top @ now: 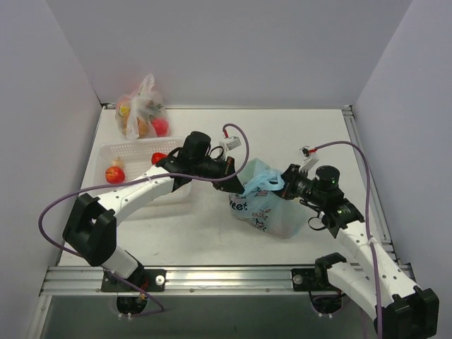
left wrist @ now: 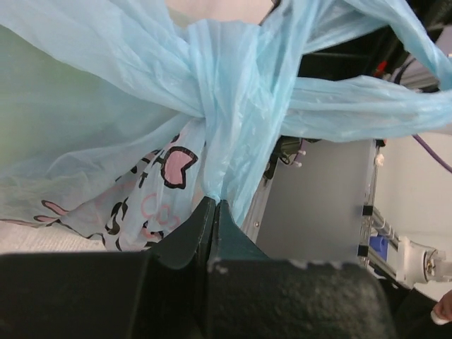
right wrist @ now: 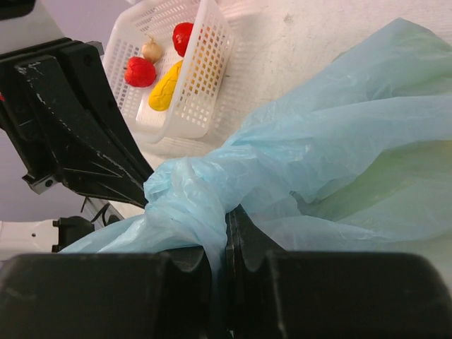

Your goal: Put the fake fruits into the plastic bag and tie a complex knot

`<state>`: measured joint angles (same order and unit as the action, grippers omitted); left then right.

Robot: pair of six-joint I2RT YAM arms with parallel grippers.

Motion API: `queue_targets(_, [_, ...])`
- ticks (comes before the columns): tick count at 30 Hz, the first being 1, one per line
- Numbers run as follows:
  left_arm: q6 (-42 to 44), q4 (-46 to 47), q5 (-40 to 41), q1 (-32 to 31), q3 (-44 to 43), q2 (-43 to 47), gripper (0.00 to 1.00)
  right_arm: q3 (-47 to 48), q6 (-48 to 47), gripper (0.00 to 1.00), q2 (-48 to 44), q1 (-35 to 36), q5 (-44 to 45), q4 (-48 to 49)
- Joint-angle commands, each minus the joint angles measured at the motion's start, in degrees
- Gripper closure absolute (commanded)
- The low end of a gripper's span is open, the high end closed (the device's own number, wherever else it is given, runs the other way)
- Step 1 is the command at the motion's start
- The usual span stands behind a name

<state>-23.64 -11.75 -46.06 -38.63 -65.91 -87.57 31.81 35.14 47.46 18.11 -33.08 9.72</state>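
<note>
The light-blue plastic bag point(top: 265, 208) with pink-white cartoon prints stands mid-table, green showing through its wall. Its two handles cross in a twist point(top: 263, 182) above it, also seen in the left wrist view point(left wrist: 226, 106). My left gripper point(top: 235, 171) is shut on one handle strip point(left wrist: 222, 166) left of the bag. My right gripper point(top: 288, 185) is shut on the other handle point(right wrist: 191, 212) right of the bag. Fake fruits lie in a white basket point(top: 131, 152): a red apple point(top: 114, 174), a red piece point(top: 158, 157), and in the right wrist view a yellow piece point(right wrist: 164, 88).
A clear bag of orange and red fruits point(top: 141, 113) with a white tied top stands at the back left. The white basket point(right wrist: 205, 63) is left of the blue bag. The left arm point(right wrist: 78, 127) is close to my right gripper. Grey walls enclose the table.
</note>
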Motion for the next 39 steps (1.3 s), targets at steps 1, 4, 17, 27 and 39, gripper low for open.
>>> queue_targets(1, [-5.0, 7.9, 2.5, -0.4, 0.1, -1.4, 1.0, 1.1, 1.9, 1.0, -0.1, 0.3, 2.8, 3.6])
queue_targets(4, [-5.6, 9.5, 3.3, -2.1, -0.1, -2.6, 1.0, 0.4, 3.1, 1.0, 0.3, 0.3, 3.3, 4.3])
queue_targets(17, [-12.8, 15.7, 15.4, -6.8, -1.1, -11.5, 1.0, -1.8, 8.4, 1.0, -0.4, 1.0, 0.3, 7.0])
queue_targets(27, [-18.4, 24.2, 14.1, -6.0, -0.9, -11.8, 1.0, 6.8, -14.1, 0.3, -1.6, -7.8, -14.1, -18.8])
queue_targets(39, [-18.5, 23.5, 14.3, -6.0, 0.0, -10.4, 1.0, 17.1, -29.5, 0.29, -0.3, -27.4, -35.7, -39.8])
